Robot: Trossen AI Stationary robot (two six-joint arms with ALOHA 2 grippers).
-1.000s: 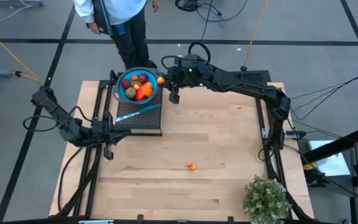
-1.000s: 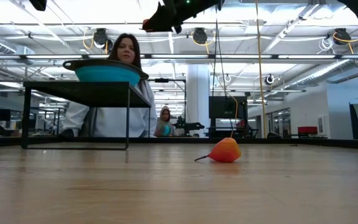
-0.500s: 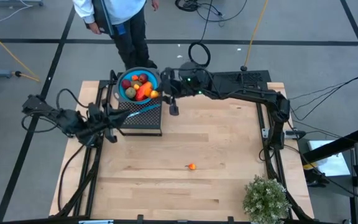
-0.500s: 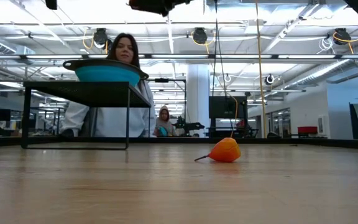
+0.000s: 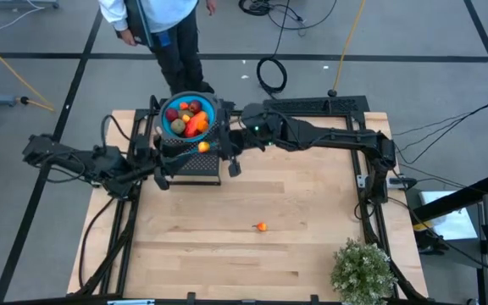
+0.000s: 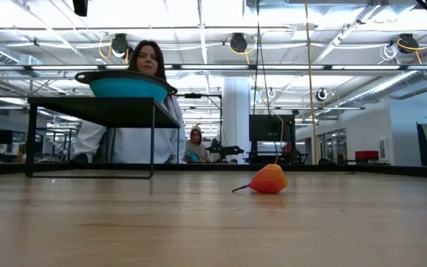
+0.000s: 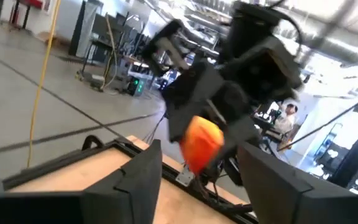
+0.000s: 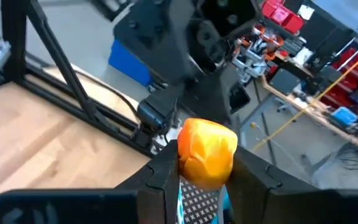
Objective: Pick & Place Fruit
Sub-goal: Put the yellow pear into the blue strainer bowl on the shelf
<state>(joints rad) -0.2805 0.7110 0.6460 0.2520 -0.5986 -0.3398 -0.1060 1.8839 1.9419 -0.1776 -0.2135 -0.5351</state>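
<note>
Right hand [image 8: 205,177]: we grip a small orange fruit [image 8: 207,151] beside the bowl [image 5: 169,129].
Left hand [image 7: 197,174]: part-open, empty, facing it.
Tip: we centre the left hand before the right releases.

Blue bowl [image 5: 169,127] of red, orange and brownish-green fruit [image 5: 190,117] upper centre, black mesh stand [image 5: 195,162], pale wood counter [image 5: 295,203], small orange fruit [image 5: 262,226], green plant [image 5: 363,269] lower right

The wooden tabletop [image 5: 295,195] stands on a grey floor [image 5: 41,34] crossed by dark lines, with yellow cables [image 5: 7,63] trailing over it. A person in a white top [image 6: 136,111] stands behind. Beyond lies an open hall with round ceiling lights [image 6: 237,42], white beams, a white column [image 6: 236,111] and distant desks with monitors.
</note>
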